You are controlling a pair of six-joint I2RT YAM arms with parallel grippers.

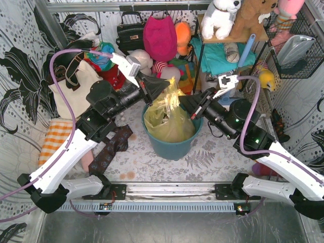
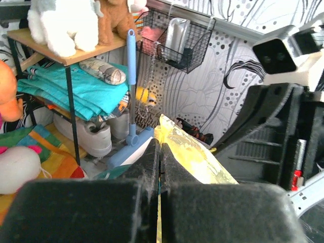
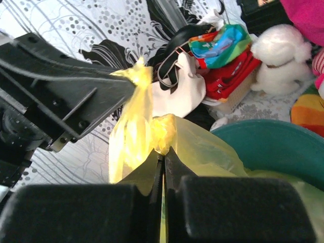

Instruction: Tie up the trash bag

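Two flaps of the thin translucent yellow-green plastic trash bag (image 1: 169, 124) are pinched above the round teal plastic bin (image 1: 174, 148) it sits in, on the table (image 1: 215, 157) between your arms. Your left fingers (image 1: 154, 86) are closed tight on one stretched flap. Your right fingers (image 1: 191, 105) are closed tight on the other, just beside them. The bag's body fills the bin's mouth.

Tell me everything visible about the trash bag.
The trash bag is thin, translucent yellow-green plastic, crinkled and glossy. It sits upright in the round teal bin, and some contents show dimly through it. Its top is pulled up into two stretched flaps. The left tool is shut on one flap, and the right tool is shut on the other. No knot is tied yet.
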